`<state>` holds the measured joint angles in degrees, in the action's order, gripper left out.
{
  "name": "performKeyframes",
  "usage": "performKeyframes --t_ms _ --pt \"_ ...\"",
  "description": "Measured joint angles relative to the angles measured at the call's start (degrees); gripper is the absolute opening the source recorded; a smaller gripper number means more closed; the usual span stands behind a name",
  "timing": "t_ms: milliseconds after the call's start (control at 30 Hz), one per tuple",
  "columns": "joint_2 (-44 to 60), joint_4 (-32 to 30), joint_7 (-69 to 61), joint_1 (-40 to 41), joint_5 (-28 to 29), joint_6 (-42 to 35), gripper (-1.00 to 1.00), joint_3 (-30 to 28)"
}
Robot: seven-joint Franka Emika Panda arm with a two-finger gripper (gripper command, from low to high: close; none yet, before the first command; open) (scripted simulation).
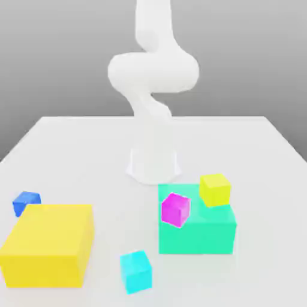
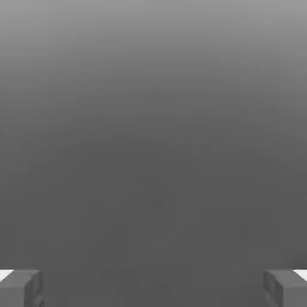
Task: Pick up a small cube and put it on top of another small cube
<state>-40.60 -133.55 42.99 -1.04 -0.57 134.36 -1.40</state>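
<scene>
The cyan cube (image 1: 136, 271) lies alone on the desk (image 1: 72, 144), between the big yellow block (image 1: 48, 243) and the teal block (image 1: 198, 231). The yellow cube (image 1: 215, 189) rests on the teal block's far corner, near the magenta cube (image 1: 175, 209). The hand (image 2: 153, 288) is spread wide and empty, facing grey background. The reach seems not yet begun; next it must descend over the cyan cube and close.

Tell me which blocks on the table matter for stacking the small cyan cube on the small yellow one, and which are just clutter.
Job: small cyan cube; small yellow cube.
Clutter: small magenta cube; small blue cube; large yellow block; large teal-green block.
</scene>
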Motion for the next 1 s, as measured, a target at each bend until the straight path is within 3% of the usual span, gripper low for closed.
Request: performKeyframes --t_ms 533,767,933,967,1000 --pt "33.6 -11.3 -18.7 -4.7 -4.1 16.4 0.00 -7.0" --pt "48.0 -16.0 -24.9 -3.7 -3.5 23.8 0.00 -7.3" --pt "58.3 -14.9 -27.9 -1.4 -6.5 31.7 0.00 -4.4" --pt "60.1 -14.6 -28.3 -0.8 -7.1 33.2 -1.00 -3.7" --pt "60.1 -14.6 -28.3 -0.8 -7.1 33.2 -1.00 -3.7"
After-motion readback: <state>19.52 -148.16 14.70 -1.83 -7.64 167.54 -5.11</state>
